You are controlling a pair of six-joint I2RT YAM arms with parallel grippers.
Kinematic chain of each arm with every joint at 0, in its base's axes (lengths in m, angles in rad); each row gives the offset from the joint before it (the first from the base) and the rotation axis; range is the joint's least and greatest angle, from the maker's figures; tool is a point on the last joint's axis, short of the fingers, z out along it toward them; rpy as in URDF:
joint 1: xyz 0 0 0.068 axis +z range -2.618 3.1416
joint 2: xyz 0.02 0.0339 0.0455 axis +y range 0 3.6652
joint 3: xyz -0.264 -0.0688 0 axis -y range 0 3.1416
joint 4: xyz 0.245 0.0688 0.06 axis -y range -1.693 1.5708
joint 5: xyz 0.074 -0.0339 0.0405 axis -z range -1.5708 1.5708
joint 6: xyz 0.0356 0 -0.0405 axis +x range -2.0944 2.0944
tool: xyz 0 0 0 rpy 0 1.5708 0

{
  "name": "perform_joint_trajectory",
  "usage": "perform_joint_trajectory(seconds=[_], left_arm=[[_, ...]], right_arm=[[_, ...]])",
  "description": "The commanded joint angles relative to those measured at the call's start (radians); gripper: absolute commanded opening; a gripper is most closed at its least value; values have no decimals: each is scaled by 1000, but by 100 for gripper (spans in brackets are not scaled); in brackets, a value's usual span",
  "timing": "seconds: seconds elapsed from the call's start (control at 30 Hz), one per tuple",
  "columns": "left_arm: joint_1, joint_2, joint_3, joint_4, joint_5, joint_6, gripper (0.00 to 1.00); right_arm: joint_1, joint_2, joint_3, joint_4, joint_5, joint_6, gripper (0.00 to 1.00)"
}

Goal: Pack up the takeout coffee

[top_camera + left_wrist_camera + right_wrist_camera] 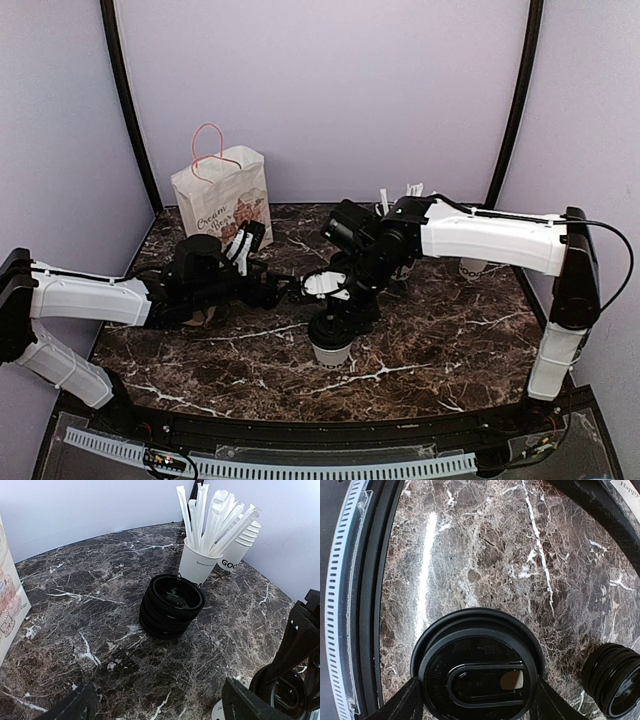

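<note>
The takeout coffee (332, 350), a white cup with a black dome lid, stands at the front middle of the marble table. My right gripper (336, 318) comes down on it from above. In the right wrist view the lid (477, 645) fills the bottom and both fingers (407, 702) press against its sides, so the gripper (480, 702) is shut on it. My left gripper (295, 290) is open and empty, well above the table just left of the cup. In the left wrist view (159, 700) it is over bare marble.
A paper bag (222, 195) with pink handles stands at the back left. A stack of black lids (170, 605), a white cup of white sticks (200, 562) and a stack of lidless cups (240, 550) stand at the back right. The lids also show in the right wrist view (612, 680).
</note>
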Motion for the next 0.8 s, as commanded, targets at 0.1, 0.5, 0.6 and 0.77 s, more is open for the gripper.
perform_joint_trajectory(seconds=[0.1,0.5,0.6,0.77], left_arm=[[4,-5,-1,11,10,9,89],[4,7,2,11,28,-3,89],[4,4,3,5,36,-13,90],[4,-10,23,-34,65,-27,90]], right_arm=[[8,22,15,-14,-4,-5,66],[8,10,-5,-13,-13,-5,70],[8,-16,5,-17,-11,1,74],[1,-73,110,-102,15,-8,85]])
